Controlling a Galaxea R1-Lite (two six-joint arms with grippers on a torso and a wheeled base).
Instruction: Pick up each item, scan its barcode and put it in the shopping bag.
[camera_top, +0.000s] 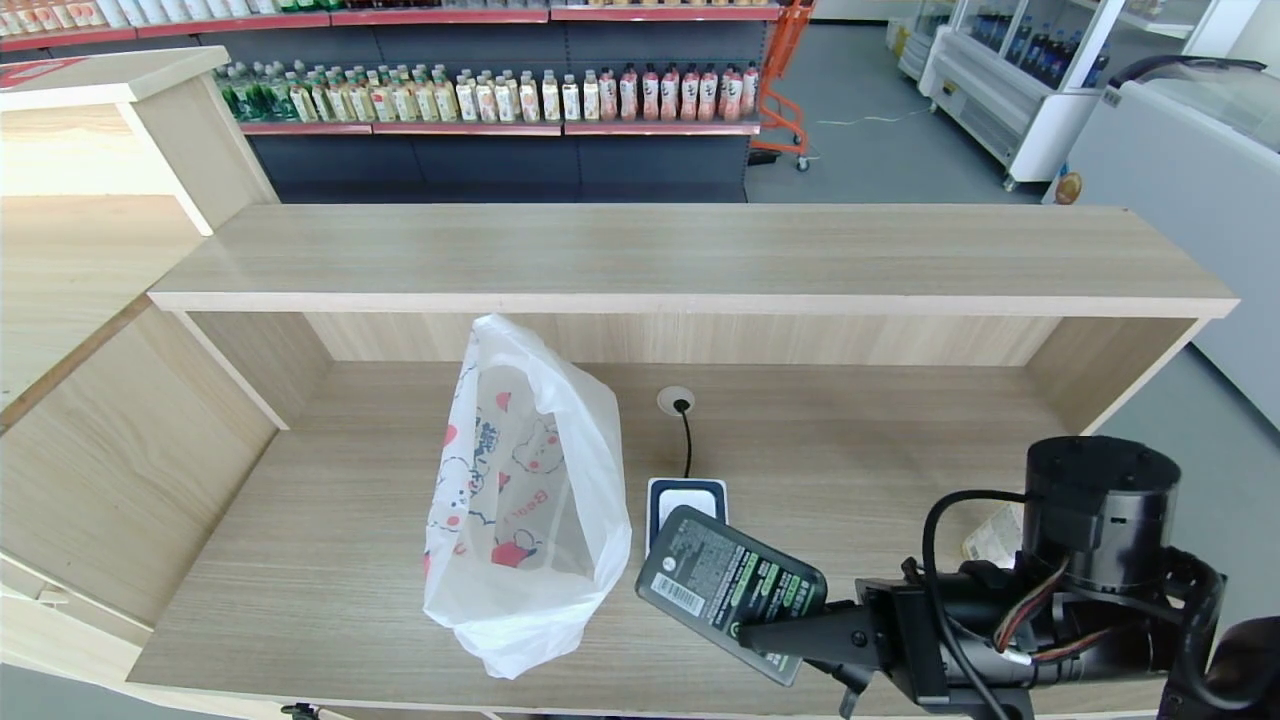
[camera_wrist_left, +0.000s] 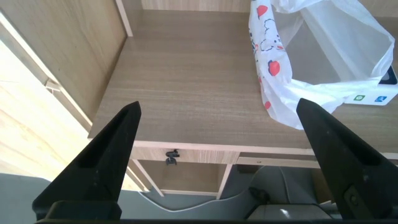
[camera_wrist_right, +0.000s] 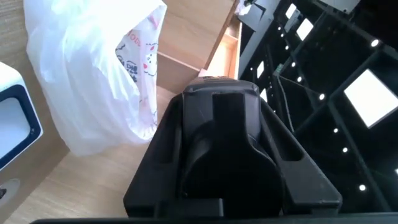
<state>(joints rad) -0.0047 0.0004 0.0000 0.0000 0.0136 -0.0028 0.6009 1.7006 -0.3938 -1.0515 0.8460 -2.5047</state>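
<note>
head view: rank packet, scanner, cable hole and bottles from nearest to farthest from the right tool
1. Packet: gripped in the right tool, over the front of the counter.
2. Scanner: on the counter just behind the packet.
3. Cable hole: farther back, near the counter's back wall.
4. Bottles: on the shelf across the aisle, far behind.

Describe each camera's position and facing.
Head view: on the head, looking down at the light wooden counter; right tool grips a dark flat packet.
Left wrist view: wrist-mounted, looks past the open left tool at the counter's near edge.
Right wrist view: wrist-mounted, looks past its tool at the white plastic bag and the counter.
All share the white printed plastic bag.
</note>
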